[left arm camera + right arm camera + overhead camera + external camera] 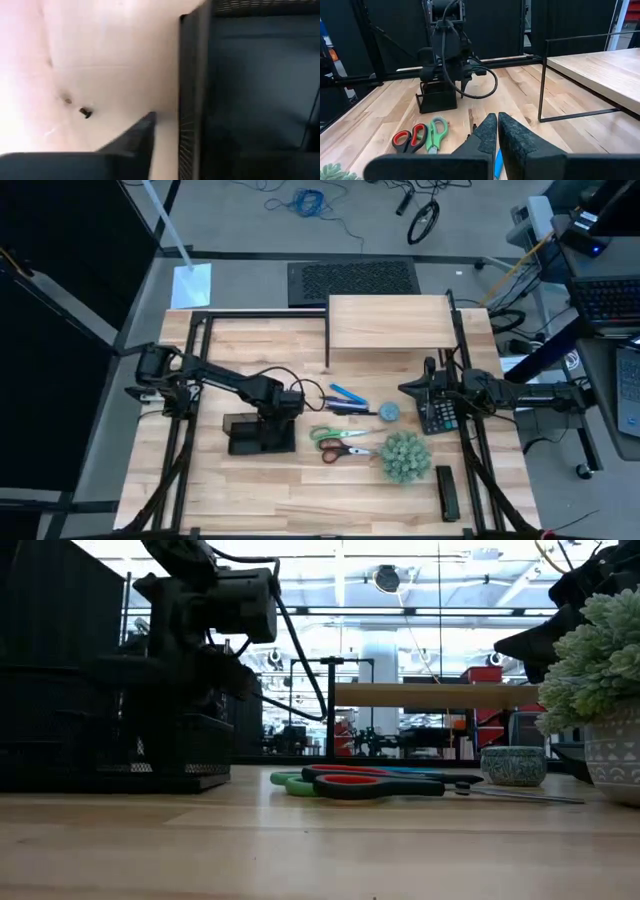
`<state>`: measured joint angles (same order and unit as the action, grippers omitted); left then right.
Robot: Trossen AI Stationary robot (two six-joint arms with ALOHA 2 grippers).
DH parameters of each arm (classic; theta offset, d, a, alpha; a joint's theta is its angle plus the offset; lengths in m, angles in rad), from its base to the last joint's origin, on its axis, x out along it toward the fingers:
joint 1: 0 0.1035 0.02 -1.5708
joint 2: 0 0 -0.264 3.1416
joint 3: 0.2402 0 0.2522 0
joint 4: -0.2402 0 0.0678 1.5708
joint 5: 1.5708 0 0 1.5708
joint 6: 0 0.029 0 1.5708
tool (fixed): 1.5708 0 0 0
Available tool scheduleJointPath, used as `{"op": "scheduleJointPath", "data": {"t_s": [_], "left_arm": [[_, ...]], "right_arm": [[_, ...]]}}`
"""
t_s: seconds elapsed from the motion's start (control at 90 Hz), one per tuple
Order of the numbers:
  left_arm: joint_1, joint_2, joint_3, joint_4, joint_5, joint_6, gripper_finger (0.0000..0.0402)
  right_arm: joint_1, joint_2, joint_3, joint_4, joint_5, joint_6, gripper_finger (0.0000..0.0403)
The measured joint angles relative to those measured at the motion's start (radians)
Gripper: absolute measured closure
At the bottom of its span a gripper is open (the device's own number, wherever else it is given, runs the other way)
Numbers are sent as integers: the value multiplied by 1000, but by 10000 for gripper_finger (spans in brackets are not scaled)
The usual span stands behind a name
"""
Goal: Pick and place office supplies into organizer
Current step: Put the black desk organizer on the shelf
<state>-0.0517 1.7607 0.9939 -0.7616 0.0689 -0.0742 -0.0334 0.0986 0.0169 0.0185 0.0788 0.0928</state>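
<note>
My left end effector [262,423] hangs over the black mesh organizer [259,434] at lower left of centre on the tabletop [300,490]; I cannot tell its state. My right end effector [497,131] is clenched, empty, at centre right. Scissors [340,442], pens [348,400] and small round pot lie right of the organizer.

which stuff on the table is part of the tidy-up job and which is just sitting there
Job:
- organizer, left pincer over it
- two scissors
- pens
- small round pot

Just there:
- calculator, under the right pincer, which is shut
- plant ball
- shelf riser
- dark bar near the front edge
</note>
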Motion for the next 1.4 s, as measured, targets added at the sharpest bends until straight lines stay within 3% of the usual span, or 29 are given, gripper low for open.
{"op": "scheduleJointPath", "data": {"t_s": [0.067,0.222,0.867,1.4], "left_arm": [[2,1,0,0,-1,-2,387],[1,8,37,-50,-6,4,398],[87,5,371,-328,2,64,401],[109,7,375,-262,6,98,401]], "right_arm": [[0,0,0,0,0,0,401],[0,0,0,0,0,0,401],[0,0,0,0,0,0,401],[0,0,0,0,0,0,401]]}}
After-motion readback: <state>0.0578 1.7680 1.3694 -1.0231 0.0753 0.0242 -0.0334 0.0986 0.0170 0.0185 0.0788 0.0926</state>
